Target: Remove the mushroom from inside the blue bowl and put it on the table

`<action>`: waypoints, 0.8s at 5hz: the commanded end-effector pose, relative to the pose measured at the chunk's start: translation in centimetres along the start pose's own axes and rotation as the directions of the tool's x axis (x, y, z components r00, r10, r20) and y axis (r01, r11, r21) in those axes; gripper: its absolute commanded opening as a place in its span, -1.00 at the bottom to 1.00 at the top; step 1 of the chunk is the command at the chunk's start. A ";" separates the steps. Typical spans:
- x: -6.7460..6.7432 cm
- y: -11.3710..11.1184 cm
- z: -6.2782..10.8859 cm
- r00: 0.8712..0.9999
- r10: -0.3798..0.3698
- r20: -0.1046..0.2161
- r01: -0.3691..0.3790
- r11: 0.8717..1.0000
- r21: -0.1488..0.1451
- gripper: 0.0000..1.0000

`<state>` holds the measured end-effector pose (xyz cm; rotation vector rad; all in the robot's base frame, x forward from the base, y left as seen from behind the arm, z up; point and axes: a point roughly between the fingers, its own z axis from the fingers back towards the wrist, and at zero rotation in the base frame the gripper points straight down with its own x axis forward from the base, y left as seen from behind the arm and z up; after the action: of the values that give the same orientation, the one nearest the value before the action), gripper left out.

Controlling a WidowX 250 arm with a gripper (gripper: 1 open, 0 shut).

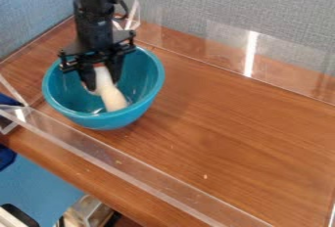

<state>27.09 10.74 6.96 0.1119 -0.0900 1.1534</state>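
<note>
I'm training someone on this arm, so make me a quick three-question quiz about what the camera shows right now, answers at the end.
1. True or false: the end effector is over the open tabletop, well away from the blue bowl.
2. Multiple choice: which part of the mushroom shows most plainly below the end effector?
a) a green leaf
b) the pale stalk
c) a black base
3. Fill in the blank: to finish the task, the mushroom has to end up on the ____.

Key: 1. False, it reaches down into the bowl. 2. b. 3. table.
</note>
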 end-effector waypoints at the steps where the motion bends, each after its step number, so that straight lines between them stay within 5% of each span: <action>1: 0.5 -0.4 2.9 0.999 0.028 0.034 -0.026 0.998 -0.065 -1.00; 2: 0.4 -0.5 3.5 0.998 0.051 0.029 -0.048 0.996 -0.070 -1.00; 4: 0.2 0.3 5.8 1.000 -0.017 0.023 0.019 0.995 -0.098 -1.00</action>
<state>26.43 9.76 10.98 0.0565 -0.1006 1.1141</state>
